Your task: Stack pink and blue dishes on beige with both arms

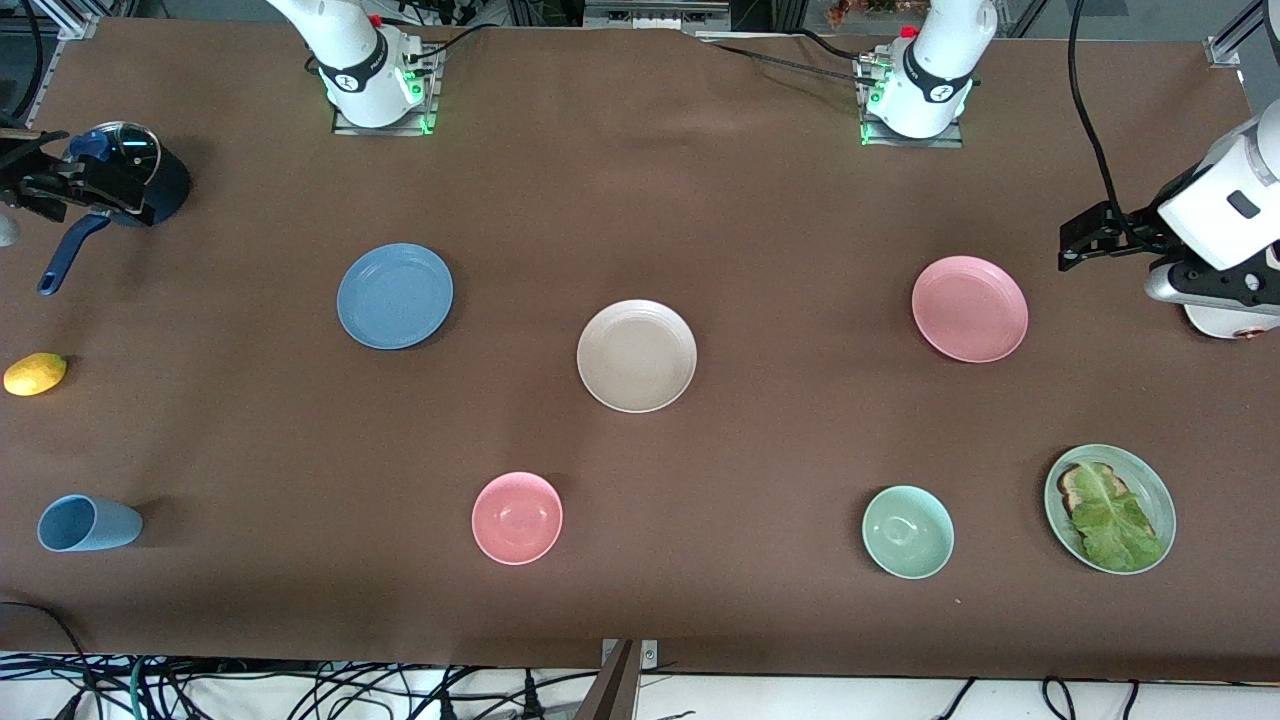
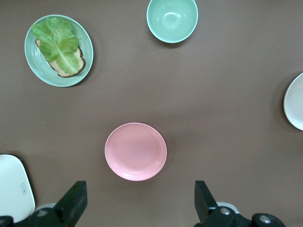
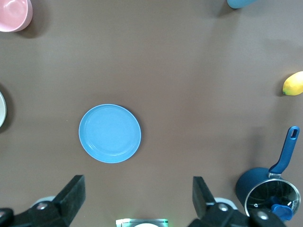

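front view shows the beige plate [image 1: 637,355] mid-table between the blue plate [image 1: 395,296] and pink plate [image 1: 970,308], all apart, with the left gripper [image 2: 139,201] spread empty high up on the pink plate's side of the table and the right gripper [image 3: 137,198] spread empty high up on the blue's.

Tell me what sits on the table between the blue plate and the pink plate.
The beige plate lies between the blue plate and pink plate, slightly nearer the front camera, as the front view shows.

The table [image 1: 640,200] was covered in matt brown cloth. The pink plate [image 1: 969,308], blue plate [image 1: 394,296] and beige plate [image 1: 636,355] looked smooth, matt, faintly ringed. The pot [image 1: 150,185] had a glossy glass lid. Both grippers' fingers [image 2: 75,201] were matt black.
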You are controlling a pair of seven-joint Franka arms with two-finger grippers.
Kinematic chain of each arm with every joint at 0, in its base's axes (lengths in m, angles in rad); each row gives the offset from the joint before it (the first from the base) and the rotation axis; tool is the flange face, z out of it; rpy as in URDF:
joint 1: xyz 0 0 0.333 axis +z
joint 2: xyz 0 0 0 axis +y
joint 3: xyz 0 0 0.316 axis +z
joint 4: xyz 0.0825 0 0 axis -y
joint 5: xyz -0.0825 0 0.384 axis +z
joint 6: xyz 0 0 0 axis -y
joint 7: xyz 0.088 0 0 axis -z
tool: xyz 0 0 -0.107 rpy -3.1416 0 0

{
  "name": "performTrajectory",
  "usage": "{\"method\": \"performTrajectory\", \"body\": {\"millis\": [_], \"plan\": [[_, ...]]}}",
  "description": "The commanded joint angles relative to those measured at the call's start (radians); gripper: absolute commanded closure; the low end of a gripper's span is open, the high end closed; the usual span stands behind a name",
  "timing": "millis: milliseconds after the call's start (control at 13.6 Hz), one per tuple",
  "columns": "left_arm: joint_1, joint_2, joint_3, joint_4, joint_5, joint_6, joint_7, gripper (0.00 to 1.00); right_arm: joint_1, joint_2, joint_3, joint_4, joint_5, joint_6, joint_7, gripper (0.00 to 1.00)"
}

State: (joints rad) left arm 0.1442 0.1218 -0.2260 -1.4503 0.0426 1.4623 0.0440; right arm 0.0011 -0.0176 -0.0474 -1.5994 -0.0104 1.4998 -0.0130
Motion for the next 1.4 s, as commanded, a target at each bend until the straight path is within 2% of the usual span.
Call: {"method": "performTrajectory", "body": {"millis": [0, 368, 1326], "plan": [[-0.012, -0.017, 0.005, -0.002, -0.02, -0.036, -0.063, 0.0, -0.003, -0.016, 0.003, -0.013, 0.004, -0.004, -0.007, 0.0], [-0.014, -0.054, 0.01, -0.038, -0.02, -0.042, -0.058, 0.0, -0.003, -0.015, 0.0, -0.011, 0.003, -0.003, -0.007, 0.0], [-0.005, -0.041, 0.01, -0.033, -0.02, -0.042, -0.059, 0.0, -0.004, -0.016, -0.003, -0.013, 0.004, -0.009, -0.007, 0.0]]}}
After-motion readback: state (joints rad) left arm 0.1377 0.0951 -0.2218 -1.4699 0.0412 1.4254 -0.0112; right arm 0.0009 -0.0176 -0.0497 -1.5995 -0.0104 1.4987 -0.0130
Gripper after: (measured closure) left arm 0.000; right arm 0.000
